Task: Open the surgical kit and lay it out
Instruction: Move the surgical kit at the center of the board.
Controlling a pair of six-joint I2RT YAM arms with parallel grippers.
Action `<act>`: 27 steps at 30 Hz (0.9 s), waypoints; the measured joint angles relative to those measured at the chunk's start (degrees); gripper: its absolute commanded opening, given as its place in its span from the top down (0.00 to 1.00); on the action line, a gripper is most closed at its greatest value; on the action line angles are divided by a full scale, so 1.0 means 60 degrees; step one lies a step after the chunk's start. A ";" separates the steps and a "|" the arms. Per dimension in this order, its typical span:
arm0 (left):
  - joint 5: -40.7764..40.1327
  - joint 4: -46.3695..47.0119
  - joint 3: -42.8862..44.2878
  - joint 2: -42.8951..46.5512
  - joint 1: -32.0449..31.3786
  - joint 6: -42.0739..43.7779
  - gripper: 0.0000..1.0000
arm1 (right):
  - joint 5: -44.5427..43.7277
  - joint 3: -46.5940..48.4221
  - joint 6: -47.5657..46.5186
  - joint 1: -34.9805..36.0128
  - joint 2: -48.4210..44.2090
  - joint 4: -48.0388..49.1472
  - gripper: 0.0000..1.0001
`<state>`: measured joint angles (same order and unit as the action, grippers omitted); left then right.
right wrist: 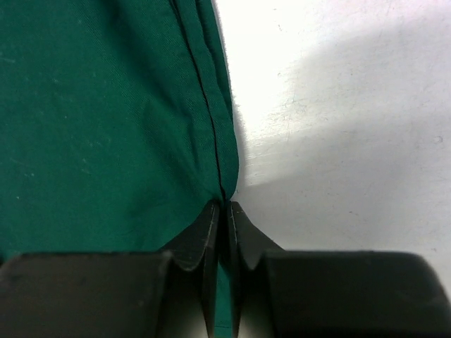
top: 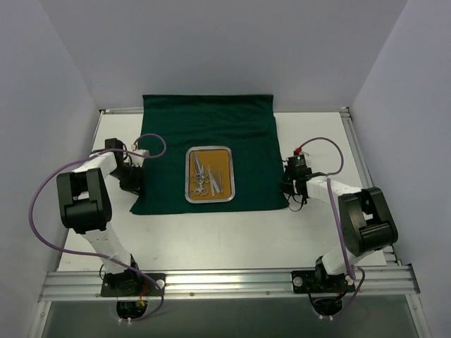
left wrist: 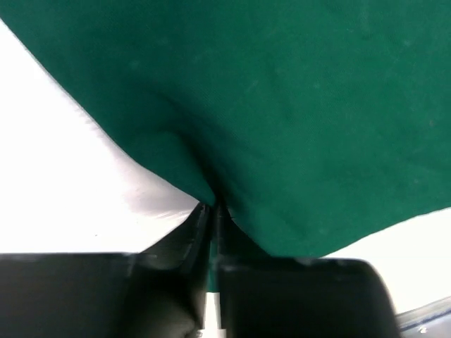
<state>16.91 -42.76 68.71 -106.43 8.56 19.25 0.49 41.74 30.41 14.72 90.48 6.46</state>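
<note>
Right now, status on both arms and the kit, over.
Left gripper: jaws shut on cloth left edge. Right gripper: jaws shut on right edge. Tray with instruments uncovered mid-cloth. Nothing in the way.

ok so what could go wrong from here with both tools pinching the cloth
1. The tray sits on the cloth that the left tool and right tool pinch; a hard pull could drag it and scatter the instruments.
2. Each pinch holds only an edge fold, so the cloth might slip free.

Spread-open dark green cloth wrap (top: pixel 211 123), steel tray (top: pixel 188 176) at its centre, silver instruments (top: pixel 204 176) lying inside
</note>
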 measured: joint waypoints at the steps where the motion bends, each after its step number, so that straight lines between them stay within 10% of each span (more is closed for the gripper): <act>1: 0.0091 0.0025 0.0000 -0.0022 0.0007 0.0018 0.98 | 0.0011 -0.0007 0.0011 0.0000 -0.0011 0.0000 1.00; 27: -0.0251 -0.1883 -0.1628 0.2885 0.0182 0.2495 0.98 | 0.0652 -0.1140 0.1129 0.0000 -0.3719 -0.2991 1.00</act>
<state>15.40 -54.06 58.94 -89.12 9.65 34.22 4.40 34.89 37.19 14.72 68.16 -11.49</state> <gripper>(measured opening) 0.040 0.021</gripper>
